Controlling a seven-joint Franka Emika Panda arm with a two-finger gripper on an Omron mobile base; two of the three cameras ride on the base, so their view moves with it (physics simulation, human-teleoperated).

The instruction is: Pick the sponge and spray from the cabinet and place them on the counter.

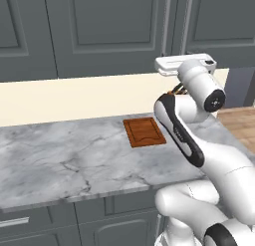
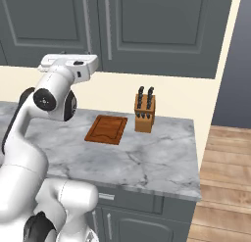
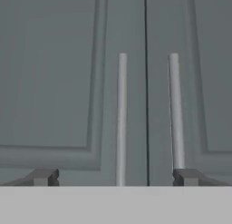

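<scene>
Spread, empty end effector [image 3: 116,177] faces the shut cabinet [image 3: 68,82]; its upright handles [image 3: 121,119] stand in mid-view beside the door seam. Bench [image 1: 60,155] below.

Cabinet [image 3: 54,82]: panelled doors, dark grey painted finish, matt and smooth. Handles [image 3: 121,119]: silver metal look, satin, smooth. Counter [image 1: 60,160]: grey-white marble-veined stone, smooth, slight sheen. Board [image 1: 144,132]: reddish-brown wood, smooth, shallow groove near the rim. Knife block [image 2: 145,116]: light brown wood, matt; knife grips [image 2: 145,96] black, plastic in look. Floor [image 2: 225,187]: warm wood planks with visible grain. Backsplash [image 1: 74,98]: plain cream, matt. Arm [image 1: 199,140]: glossy white plastic shell, dark joints. Fingertips [image 3: 43,177]: dark, matt.
</scene>
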